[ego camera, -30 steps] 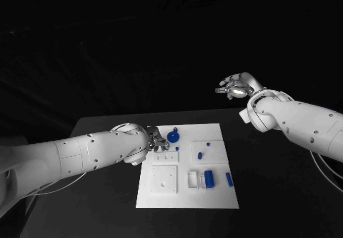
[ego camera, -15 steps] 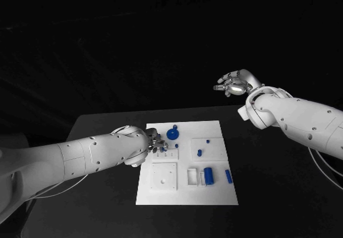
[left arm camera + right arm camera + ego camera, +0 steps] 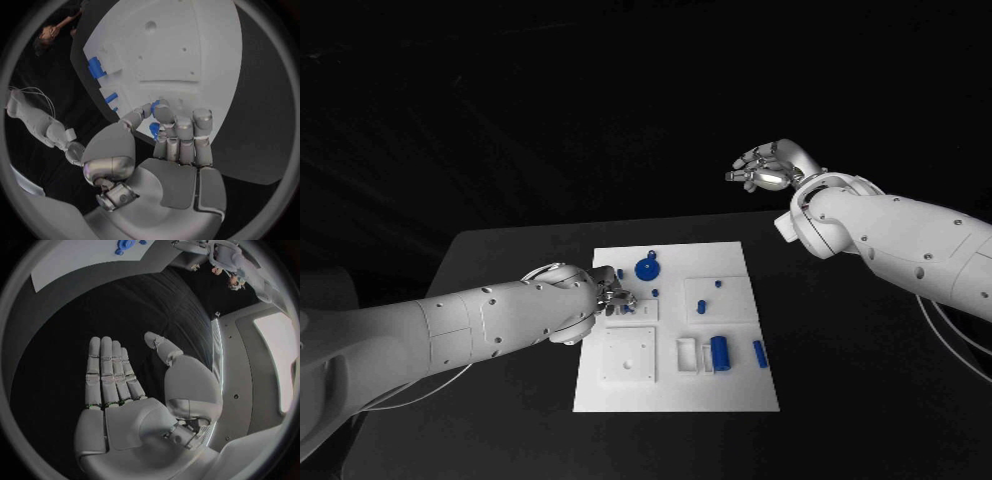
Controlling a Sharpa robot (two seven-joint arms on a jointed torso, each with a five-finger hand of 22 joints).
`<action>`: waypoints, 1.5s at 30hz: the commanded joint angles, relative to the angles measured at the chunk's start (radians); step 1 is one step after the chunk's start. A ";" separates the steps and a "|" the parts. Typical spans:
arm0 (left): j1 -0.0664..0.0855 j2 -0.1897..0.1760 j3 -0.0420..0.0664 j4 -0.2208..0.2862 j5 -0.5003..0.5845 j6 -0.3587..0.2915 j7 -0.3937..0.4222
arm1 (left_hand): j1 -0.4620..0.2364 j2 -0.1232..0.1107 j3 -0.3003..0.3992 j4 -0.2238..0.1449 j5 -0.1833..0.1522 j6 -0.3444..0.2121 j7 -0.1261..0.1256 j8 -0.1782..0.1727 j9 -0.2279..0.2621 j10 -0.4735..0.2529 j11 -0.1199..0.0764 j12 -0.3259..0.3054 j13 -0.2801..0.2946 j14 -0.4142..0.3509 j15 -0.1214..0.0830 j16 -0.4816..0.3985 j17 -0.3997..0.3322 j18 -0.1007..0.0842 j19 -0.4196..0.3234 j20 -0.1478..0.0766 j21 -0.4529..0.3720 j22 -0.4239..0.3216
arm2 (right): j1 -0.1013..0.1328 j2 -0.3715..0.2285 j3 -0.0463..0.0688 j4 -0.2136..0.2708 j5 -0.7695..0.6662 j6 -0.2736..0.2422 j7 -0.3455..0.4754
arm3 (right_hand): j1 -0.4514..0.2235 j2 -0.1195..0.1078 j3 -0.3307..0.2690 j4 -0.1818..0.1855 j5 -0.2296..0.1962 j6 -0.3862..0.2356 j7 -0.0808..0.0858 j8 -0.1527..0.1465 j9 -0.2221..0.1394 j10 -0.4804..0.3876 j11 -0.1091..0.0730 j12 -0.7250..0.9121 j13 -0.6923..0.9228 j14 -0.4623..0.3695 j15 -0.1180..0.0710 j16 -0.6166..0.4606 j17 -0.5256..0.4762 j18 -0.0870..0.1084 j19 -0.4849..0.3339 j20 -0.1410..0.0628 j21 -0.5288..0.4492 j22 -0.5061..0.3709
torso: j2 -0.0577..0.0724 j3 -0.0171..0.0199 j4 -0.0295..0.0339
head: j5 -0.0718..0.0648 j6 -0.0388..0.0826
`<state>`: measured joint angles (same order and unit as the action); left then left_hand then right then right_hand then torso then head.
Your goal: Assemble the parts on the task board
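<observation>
The white task board [image 3: 733, 395] lies mid-table. My left hand [image 3: 607, 296] hovers low over its left side beside a block with small slots [image 3: 640, 308]. Its fingers are curled, and the thumb and fingertips pinch a small blue part [image 3: 154, 130]. A round blue part [image 3: 648, 268] stands just beyond that hand. A blue cylinder [image 3: 720, 352] and a slim blue bar [image 3: 760, 353] lie on the board's right half, with two small blue pieces [image 3: 700, 305] farther back. My right hand [image 3: 764, 168] is raised high beyond the table's far right, fingers close together, palm [image 3: 125, 425] empty.
A square white plate with holes [image 3: 629, 357] and a white bracket [image 3: 688, 356] sit on the board's near half. Bare black table [image 3: 848, 380] surrounds the board on all sides. The board's corner [image 3: 81, 257] and the round blue part [image 3: 124, 246] appear far from my right hand.
My left hand has slid a little toward the near side along the board's left part, still pinching the blue part. The right hand has drifted slightly left and stays raised.
</observation>
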<state>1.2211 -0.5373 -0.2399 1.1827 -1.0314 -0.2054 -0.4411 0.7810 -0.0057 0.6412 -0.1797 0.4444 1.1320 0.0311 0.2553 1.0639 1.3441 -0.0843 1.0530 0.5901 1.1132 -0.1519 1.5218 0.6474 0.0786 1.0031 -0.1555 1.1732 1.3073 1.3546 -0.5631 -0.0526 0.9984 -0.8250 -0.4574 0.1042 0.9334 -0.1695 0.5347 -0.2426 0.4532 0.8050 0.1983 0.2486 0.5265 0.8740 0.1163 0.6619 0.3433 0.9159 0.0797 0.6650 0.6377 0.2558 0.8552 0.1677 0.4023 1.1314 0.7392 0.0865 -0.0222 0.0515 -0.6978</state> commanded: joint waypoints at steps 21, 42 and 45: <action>-0.010 0.022 0.001 -0.028 -0.068 0.007 0.018 | 0.004 0.006 0.148 -0.102 0.006 0.099 -0.043 0.004 0.002 0.039 -0.037 -0.003 0.002 0.048 -0.065 -0.005 0.002 0.014 0.007 -0.110 0.003 0.007 | 0.000 0.007 0.000 0.003 0.004 0.026 0.012 | 0.009 0.007 0.000 -0.002 -0.007 -0.001 0.003 0.008 -0.005 0.007 0.005 -0.014 -0.023 0.005 0.009 -0.019 -0.005 0.006 0.001 0.009 -0.016 -0.006 | 0.001 0.0005 0.0006 | -0.001 -0.011; -0.023 0.028 0.002 -0.033 -0.067 0.023 0.026 | 0.004 0.006 0.150 -0.101 0.006 0.098 -0.043 0.003 0.002 0.038 -0.037 -0.003 0.002 0.049 -0.065 -0.006 0.002 0.015 0.008 -0.110 0.003 0.007 | 0.000 0.009 0.000 0.007 0.004 0.027 0.011 | 0.011 0.008 -0.001 -0.001 -0.007 -0.001 0.003 0.008 -0.007 0.011 0.005 -0.015 -0.028 0.009 0.009 -0.021 -0.005 0.006 0.004 0.009 -0.017 -0.006 | 0.000 0.0004 -0.0005 | -0.006 -0.018; -0.024 0.030 0.002 -0.033 -0.067 0.023 0.026 | 0.004 0.006 0.150 -0.101 0.006 0.098 -0.043 0.003 0.002 0.038 -0.037 -0.003 0.002 0.049 -0.065 -0.006 0.002 0.015 0.008 -0.110 0.003 0.007 | 0.000 0.009 0.000 0.006 0.004 0.027 0.011 | 0.011 0.008 -0.001 -0.001 -0.007 -0.001 0.003 0.008 -0.007 0.011 0.005 -0.015 -0.029 0.009 0.009 -0.022 -0.005 0.006 0.004 0.009 -0.017 -0.006 | 0.000 0.0007 -0.0005 | -0.007 -0.018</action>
<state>1.1999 -0.5102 -0.2378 1.1481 -1.0946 -0.1977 -0.4254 0.7813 -0.0058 0.6447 -0.1803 0.4442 1.1359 0.0295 0.2524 1.0650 1.3489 -0.0858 1.0530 0.5906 1.1160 -0.1553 1.5218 0.6480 0.0778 1.0029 -0.1548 1.1731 1.3076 1.3544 -0.5554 -0.0527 1.0028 -0.8214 -0.4426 0.1049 0.9374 -0.1656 0.5345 -0.2427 0.4493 0.8045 0.1971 0.2518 0.5209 0.8776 0.1197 0.6503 0.3154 0.9231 0.0861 0.6485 0.6334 0.2540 0.8591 0.1714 0.3907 1.1267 0.7397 0.0865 -0.0230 0.0447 -0.7156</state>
